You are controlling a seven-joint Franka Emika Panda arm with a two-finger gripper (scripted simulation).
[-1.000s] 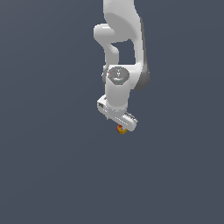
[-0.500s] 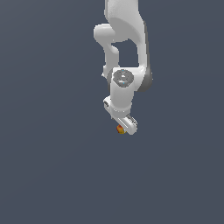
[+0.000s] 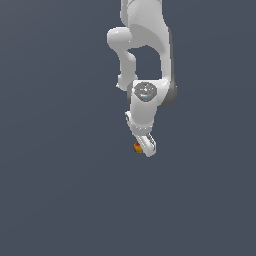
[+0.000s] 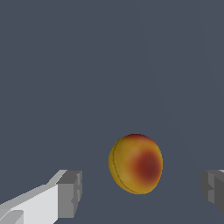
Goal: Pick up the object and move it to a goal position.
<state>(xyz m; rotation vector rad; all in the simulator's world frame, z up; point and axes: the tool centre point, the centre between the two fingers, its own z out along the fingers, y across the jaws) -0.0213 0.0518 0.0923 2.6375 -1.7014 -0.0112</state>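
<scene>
The object (image 4: pixel 136 163) is a small smooth rounded lump, orange-yellow with a red patch. In the wrist view it lies on the grey surface between my two fingertips, closer to one grey pad (image 4: pixel 70 194) than to the other (image 4: pixel 213 187), touching neither. My gripper (image 4: pixel 142 191) is open wide around it. In the exterior view the object (image 3: pixel 136 147) peeks out at the left edge of the white gripper (image 3: pixel 145 147), which points down over it and hides its right part.
The white arm (image 3: pixel 145 55) comes down from the top of the exterior view. A plain dark grey surface (image 3: pixel 60 190) fills the rest of both views.
The hand has turned about its own axis over the object, and the arm has shifted slightly. The object has stayed in place. The fingers remain apart.
</scene>
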